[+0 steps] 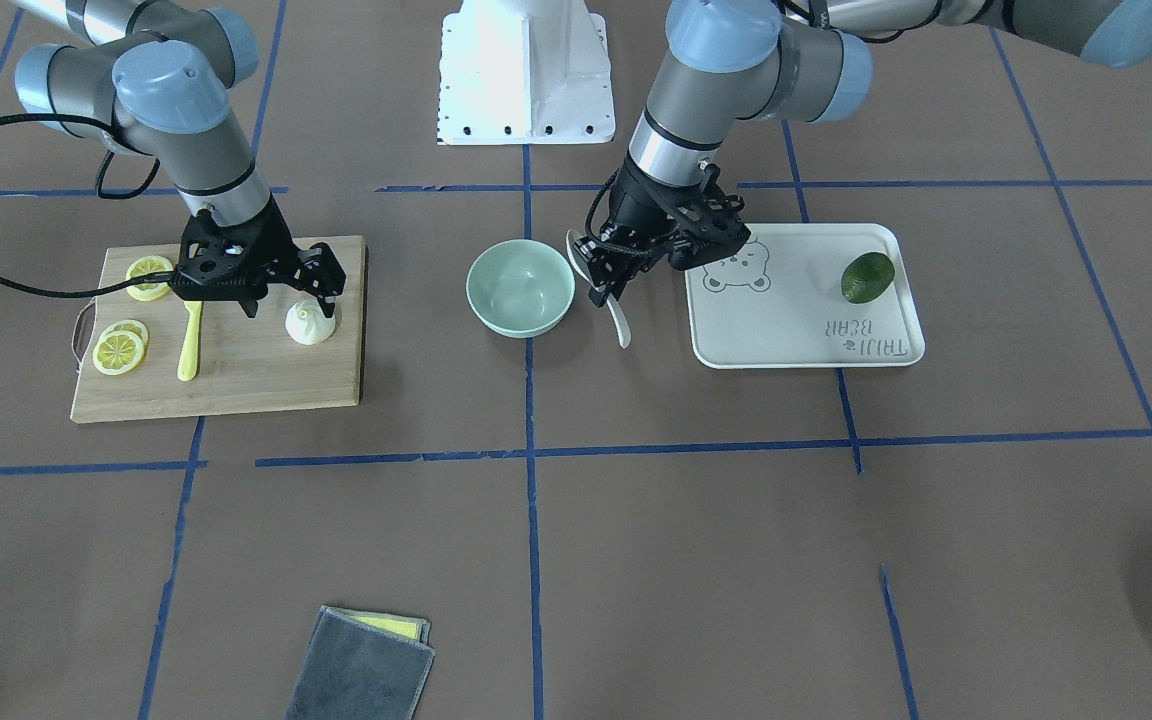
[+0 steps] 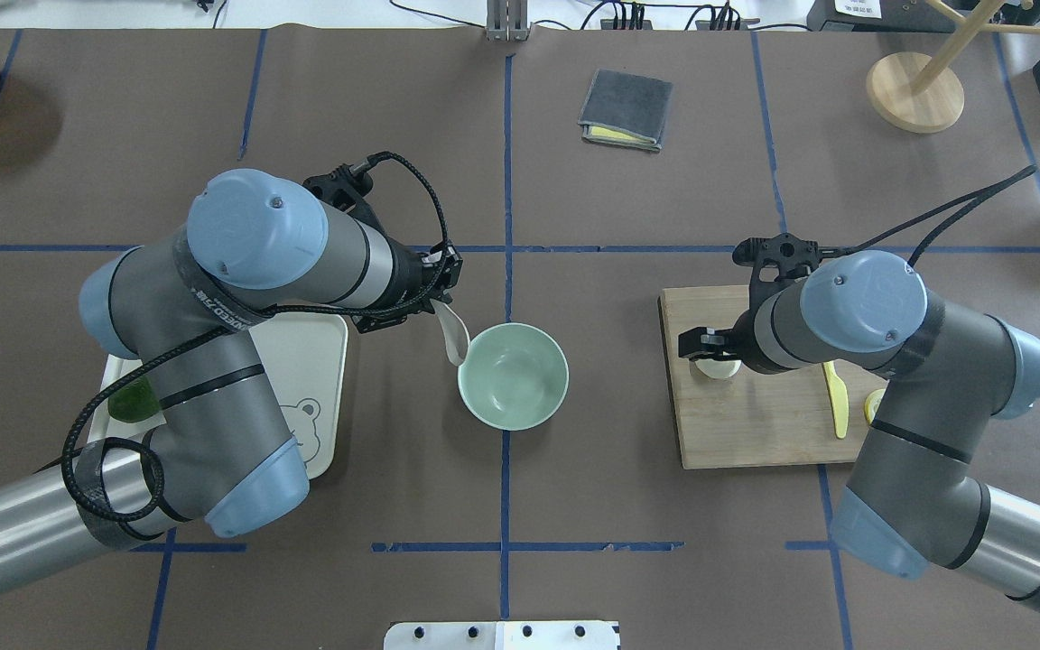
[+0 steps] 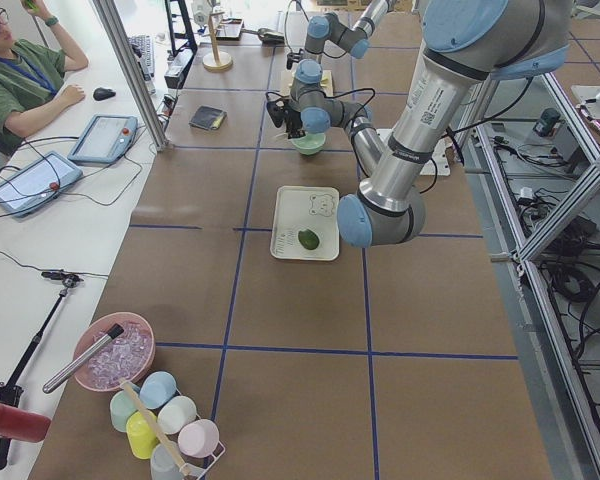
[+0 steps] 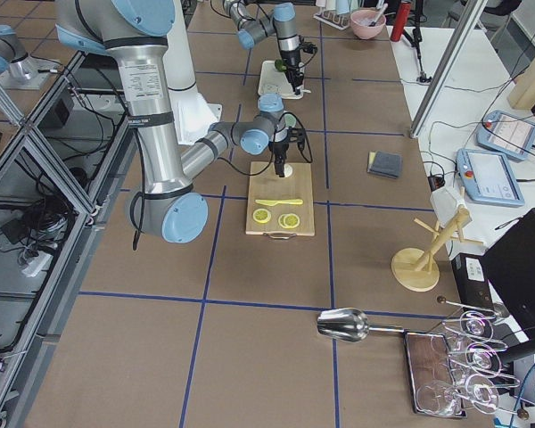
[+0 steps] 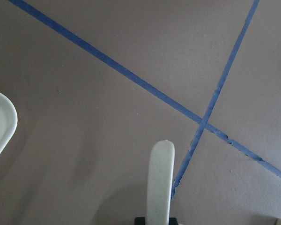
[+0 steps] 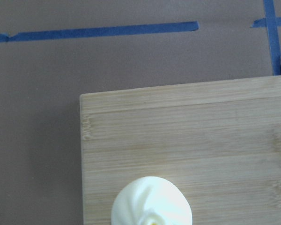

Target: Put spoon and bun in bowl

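Front view: L gripper (image 1: 604, 288) is clenched on the spoon (image 1: 620, 322) mid-length, spoon tilted just beside the bowl (image 1: 528, 322) at its 3 o'clock, scoop end up near the rim, handle pointing to 5. The tray (image 1: 786, 332) w/ a green fruit (image 1: 867, 277) lies further out at 3. R gripper (image 1: 290, 300) is spread wide, low over the bun (image 1: 309, 325) (can't tell if fingers touch it), which sits on the board's (image 1: 266, 378) 3 o'clock side, well apart from the bowl at its 9, w/ knife (image 1: 190, 345) and lemon slices (image 1: 120, 350) at the bun's 9.
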`<state>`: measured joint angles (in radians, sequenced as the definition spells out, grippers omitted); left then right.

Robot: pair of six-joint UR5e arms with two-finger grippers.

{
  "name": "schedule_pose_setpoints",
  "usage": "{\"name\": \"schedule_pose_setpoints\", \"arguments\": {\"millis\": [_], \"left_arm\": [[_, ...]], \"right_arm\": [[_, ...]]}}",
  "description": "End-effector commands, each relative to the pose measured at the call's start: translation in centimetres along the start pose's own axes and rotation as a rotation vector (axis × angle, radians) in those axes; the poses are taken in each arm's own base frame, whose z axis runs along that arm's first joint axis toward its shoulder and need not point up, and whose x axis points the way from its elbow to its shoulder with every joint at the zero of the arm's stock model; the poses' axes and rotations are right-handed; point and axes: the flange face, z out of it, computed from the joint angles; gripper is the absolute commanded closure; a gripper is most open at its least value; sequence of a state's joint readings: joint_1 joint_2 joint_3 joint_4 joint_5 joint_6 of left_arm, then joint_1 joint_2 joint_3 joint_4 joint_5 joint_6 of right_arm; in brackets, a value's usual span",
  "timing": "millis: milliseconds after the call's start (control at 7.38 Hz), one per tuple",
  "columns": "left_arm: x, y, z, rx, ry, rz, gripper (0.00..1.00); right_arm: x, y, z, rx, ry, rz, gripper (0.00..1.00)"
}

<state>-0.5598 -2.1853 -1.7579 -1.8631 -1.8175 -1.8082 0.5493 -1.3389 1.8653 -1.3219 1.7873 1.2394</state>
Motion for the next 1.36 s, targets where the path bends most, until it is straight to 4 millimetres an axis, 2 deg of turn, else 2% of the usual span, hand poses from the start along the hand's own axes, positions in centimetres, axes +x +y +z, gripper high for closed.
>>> {"name": "schedule_pose_setpoints", "arguments": {"millis": [0, 271, 407, 678, 814, 1085, 1220], "left_arm": [[1.1, 0.1, 1.1, -0.003, 0.016, -0.026, 1.00], [0.8, 0.3, 1.9, -0.005, 0.010, -0.024, 1.00], [0.7, 0.5, 2.3, -0.007, 0.003, -0.025, 1.00], [0.5, 2.2, 4.4, -0.033, -0.001, -0.041, 1.00], [0.8, 2.3, 5.1, -0.036, 0.003, -0.072, 1.00], [2.0, 3.0, 4.7, -0.044, 0.016, -0.074, 1.00], [2.0, 4.1, 5.0, -0.058, 0.015, -0.066, 1.00]], "right_arm": [[0.0, 1.0, 1.4, -0.018, 0.022, -0.004, 0.05], [-0.1, 1.0, 1.3, -0.019, 0.023, -0.005, 0.30], [-0.2, 1.0, 1.3, -0.020, 0.021, -0.006, 0.47], [0.3, 0.2, 1.0, -0.011, 0.023, 0.004, 0.66], [0.3, 0.0, 0.9, -0.007, 0.022, 0.007, 0.70], [0.5, -0.7, 0.3, 0.001, 0.016, 0.016, 0.71], [-0.2, -1.7, -0.6, 0.017, 0.000, 0.022, 0.71]]}}
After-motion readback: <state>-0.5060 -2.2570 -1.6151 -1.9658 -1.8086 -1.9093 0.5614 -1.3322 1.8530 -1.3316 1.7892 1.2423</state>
